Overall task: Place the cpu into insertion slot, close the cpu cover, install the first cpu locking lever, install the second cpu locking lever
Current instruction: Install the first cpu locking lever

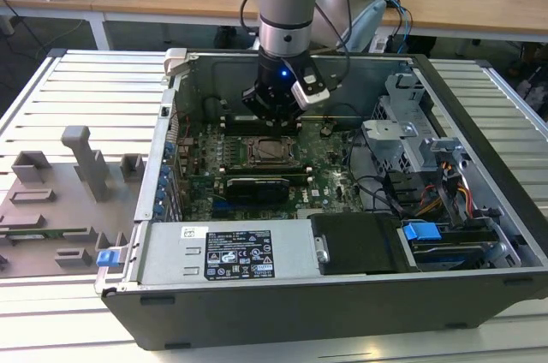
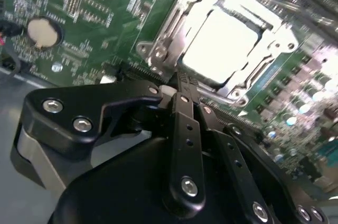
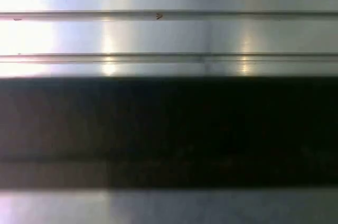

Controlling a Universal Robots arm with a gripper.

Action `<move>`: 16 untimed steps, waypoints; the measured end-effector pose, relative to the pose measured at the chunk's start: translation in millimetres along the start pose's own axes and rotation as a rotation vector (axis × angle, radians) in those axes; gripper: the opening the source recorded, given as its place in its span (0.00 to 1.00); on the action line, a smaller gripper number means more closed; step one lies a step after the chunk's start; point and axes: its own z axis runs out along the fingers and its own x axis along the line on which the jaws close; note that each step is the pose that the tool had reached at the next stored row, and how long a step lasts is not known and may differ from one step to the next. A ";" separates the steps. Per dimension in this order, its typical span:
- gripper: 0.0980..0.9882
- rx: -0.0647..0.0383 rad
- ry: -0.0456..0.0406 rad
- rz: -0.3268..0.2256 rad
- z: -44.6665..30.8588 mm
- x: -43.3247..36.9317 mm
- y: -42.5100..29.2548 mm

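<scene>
Gripper point(image 2: 177, 84) — fingers pressed together, nothing pinched, tips low at the socket's edge. In the exterior view it hangs just above the board, at 12 o'clock of the socket.

Cpu point(image 2: 224, 42) sits flat in the insertion slot point(image 1: 268, 151), bright metal top up. Cpu cover point(image 2: 174, 34) looks down around it as a frame; whether the levers are latched, cannot tell.

Handling, judged: chip light, stiff, slick-topped, fragile beneath — take by edges only. Cover thin, springy metal; levers stiff wire, push at the free end.

Room: case wall point(image 1: 257, 72) close behind the arm; green board point(image 2: 95, 12) crowded; cables point(image 1: 377, 183) at 3 o'clock
</scene>
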 end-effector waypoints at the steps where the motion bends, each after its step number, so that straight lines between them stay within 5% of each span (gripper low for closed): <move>1: 0.01 0.000 0.0000 0.000 -0.1 0.4 -3.2; 8: 0.01 0.000 -0.0001 0.000 -0.1 2.4 -41.1; 13: 0.01 0.000 -0.0001 0.000 -1.6 2.3 -51.7; 16: 0.01 0.000 -0.0001 0.000 -12.1 2.2 -51.7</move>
